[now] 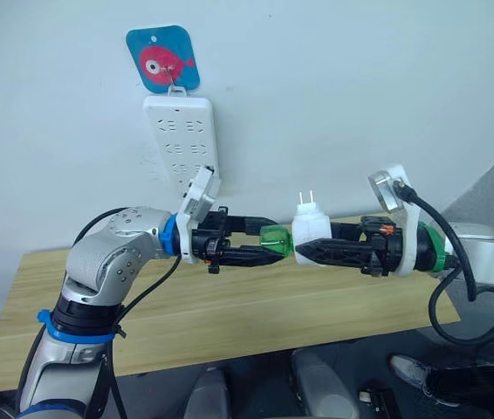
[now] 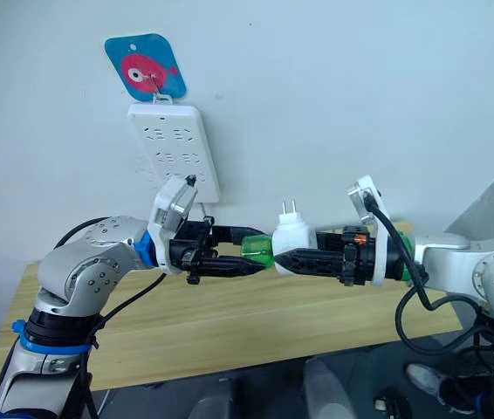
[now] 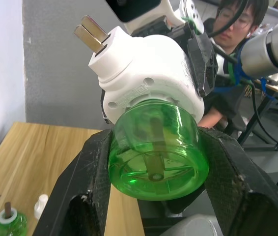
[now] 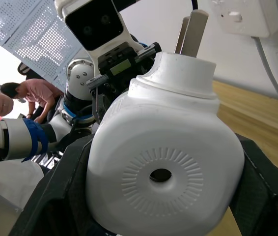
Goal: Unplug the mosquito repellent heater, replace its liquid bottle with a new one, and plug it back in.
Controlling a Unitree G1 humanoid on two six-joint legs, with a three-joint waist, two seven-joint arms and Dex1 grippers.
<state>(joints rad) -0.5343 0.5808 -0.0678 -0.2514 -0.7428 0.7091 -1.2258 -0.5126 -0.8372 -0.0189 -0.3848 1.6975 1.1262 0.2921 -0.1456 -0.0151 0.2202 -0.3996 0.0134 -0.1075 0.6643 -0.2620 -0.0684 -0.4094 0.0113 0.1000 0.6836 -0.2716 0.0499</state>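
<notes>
The mosquito repellent heater (image 1: 311, 225) is a white rounded unit held in mid-air over the table, its two metal prongs pointing up. My right gripper (image 1: 305, 244) is shut on its body; the round vent hole (image 4: 160, 174) faces the right wrist camera. A green liquid bottle (image 1: 275, 242) sits at the heater's base, and my left gripper (image 1: 272, 242) is shut on it, one black finger (image 3: 87, 182) on each side. The two grippers meet tip to tip. A second green bottle (image 3: 5, 223) with a wick stands on the table beside a small white cap (image 3: 41, 205).
A long white power strip (image 1: 180, 135) hangs on the wall under a blue fish hook (image 1: 163, 59), above and left of the grippers. The wooden table (image 1: 229, 305) stands against the wall. A person (image 3: 232, 19) sits behind my right arm; other people (image 4: 21, 93) are beyond my left arm.
</notes>
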